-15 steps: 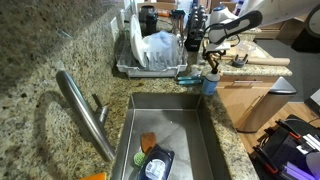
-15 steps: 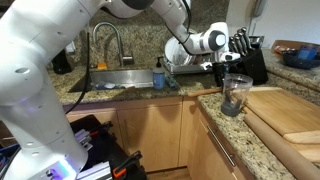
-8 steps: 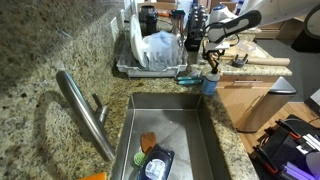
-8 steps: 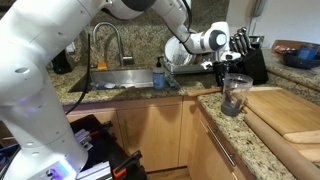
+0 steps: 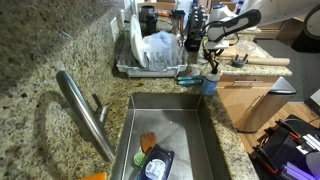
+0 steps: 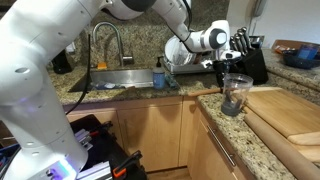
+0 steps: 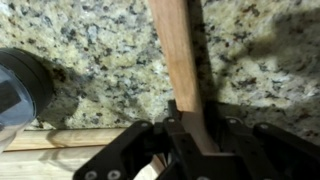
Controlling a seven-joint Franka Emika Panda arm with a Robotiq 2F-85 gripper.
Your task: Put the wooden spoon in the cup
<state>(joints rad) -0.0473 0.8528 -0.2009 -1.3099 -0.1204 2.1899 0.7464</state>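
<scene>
Gripping the wooden spoon (image 7: 178,60), claw (image 7: 188,128) hangs over kitchen's granite counter (image 7: 90,50).

Slim light-brown wooden spoon (image 7: 180,55) in the end effector (image 7: 186,132) — dark grey cup (image 7: 18,90) apart.

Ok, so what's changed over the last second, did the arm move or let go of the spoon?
The gripper, shut on the wooden spoon, has stayed almost in place in the exterior views. The spoon was grabbed, not released. The cup and the dish rack stayed put.
</scene>
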